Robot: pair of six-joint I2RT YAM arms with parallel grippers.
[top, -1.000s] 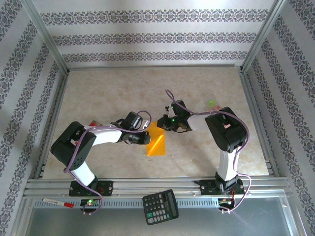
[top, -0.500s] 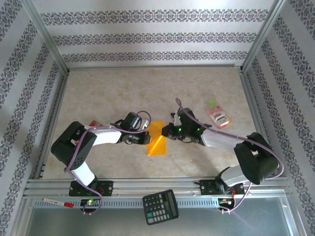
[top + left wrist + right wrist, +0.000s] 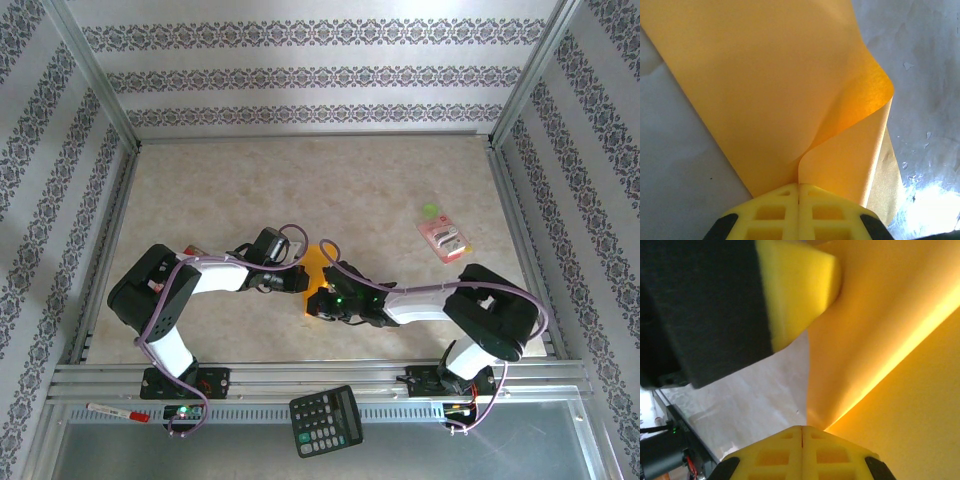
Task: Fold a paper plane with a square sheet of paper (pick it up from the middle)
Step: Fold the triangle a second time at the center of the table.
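Top external view: the left hand [image 3: 296, 281] and right hand [image 3: 318, 303] meet over the square sheet of paper [image 3: 320, 262], which lies between them near the middle of the tabletop [image 3: 250, 180]. One flap stands raised beyond the right hand. A pink packet [image 3: 444, 239] and a small green item [image 3: 431, 210] lie close together, past the right arm. A black calculator [image 3: 326, 420] and a red marker [image 3: 118, 412] rest behind both hands on the near rail. None of these stands in the way. Left wrist view: the left hand [image 3: 799, 189] is closed on the sheet [image 3: 765, 75], and the paper rises from the seam of the jaws and curls over ahead of them. Right wrist view: the right hand [image 3: 802, 431] is closed too, its tips at the foot of a lit crease in the sheet [image 3: 900, 390]. Whether paper lies between them cannot be told. A finger of the left hand [image 3: 800, 285] sits just ahead, touching the sheet. Judged risks: with both hands this close, a move by either could knock the other. Pulling apart could tear or crumple the thin paper. The loose curl could set a crooked crease if it is pressed flat before the edges line up. If the right hand has missed the paper, the fold would slip.
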